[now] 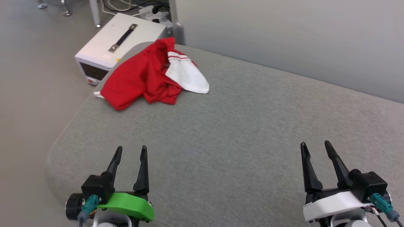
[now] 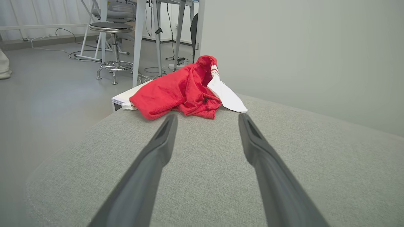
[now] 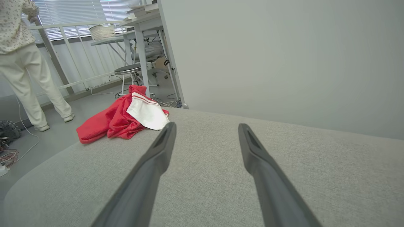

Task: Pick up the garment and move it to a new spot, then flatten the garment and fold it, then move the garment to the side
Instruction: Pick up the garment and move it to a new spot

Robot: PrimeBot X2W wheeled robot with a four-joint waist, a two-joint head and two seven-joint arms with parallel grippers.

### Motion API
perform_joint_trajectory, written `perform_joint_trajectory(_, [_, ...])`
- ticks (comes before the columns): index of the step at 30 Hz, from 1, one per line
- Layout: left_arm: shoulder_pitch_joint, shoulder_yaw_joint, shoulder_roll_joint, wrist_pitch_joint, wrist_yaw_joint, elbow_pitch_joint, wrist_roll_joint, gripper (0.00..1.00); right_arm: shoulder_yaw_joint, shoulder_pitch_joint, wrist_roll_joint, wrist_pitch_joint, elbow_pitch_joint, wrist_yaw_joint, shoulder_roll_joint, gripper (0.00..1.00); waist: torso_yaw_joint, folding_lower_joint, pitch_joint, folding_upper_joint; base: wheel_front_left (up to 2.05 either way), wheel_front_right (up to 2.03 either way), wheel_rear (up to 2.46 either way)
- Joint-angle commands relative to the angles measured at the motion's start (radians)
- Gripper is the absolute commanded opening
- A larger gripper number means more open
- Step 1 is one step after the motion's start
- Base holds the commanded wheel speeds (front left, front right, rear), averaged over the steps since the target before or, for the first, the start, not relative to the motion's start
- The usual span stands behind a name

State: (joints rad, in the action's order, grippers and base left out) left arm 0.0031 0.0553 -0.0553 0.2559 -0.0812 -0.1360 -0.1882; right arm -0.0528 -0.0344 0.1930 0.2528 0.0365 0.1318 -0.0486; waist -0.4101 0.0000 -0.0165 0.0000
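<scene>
At far left corner of pad (image 1: 240, 135): garment (image 1: 139, 78), crumpled, red, one white sleeve uppermost, lapping the rounded edge, box (image 1: 104, 47) just beyond. Step: pick-up, not begun. Left gripper (image 1: 131, 147), right gripper (image 1: 315, 143): jaws wide, empty, at near edge, well apart from garment. Next: calls for long reach forward-left, pinch on a raised fold. Open room: bare pad centre and right.

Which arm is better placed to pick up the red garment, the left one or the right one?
Probably left. The garment lies crumpled at the far left corner of the grey surface, almost straight ahead of the open left end effector. The right end effector, also open, would have to reach across.
</scene>
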Motion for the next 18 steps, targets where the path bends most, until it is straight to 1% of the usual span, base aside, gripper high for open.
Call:
perform_joint_trajectory(1, [0.018, 0.000, 0.005, 0.006, -0.002, -0.001, -0.010, 1.00, -0.001, -0.006, 0.008, 0.009, 0.003, -0.001, -0.002, 1.00, -0.057, 0.0000, -0.002, 0.0000, 0.00, 0.00, 0.00])
perform_joint_trajectory(9, [0.015, 0.008, 0.005, 0.006, -0.007, 0.008, -0.015, 1.00, -0.001, 0.003, 0.005, 0.009, 0.006, -0.001, -0.002, 1.00, -0.084, 0.0000, -0.012, 0.0000, 0.00, 0.00, 0.00])
perform_joint_trajectory(18, [0.018, 0.004, 0.005, 0.006, -0.013, 0.011, -0.020, 1.00, -0.007, 0.007, 0.014, 0.009, 0.012, -0.001, -0.002, 1.00, -0.069, 0.0000, -0.020, 0.0000, 0.00, 0.00, 0.00])
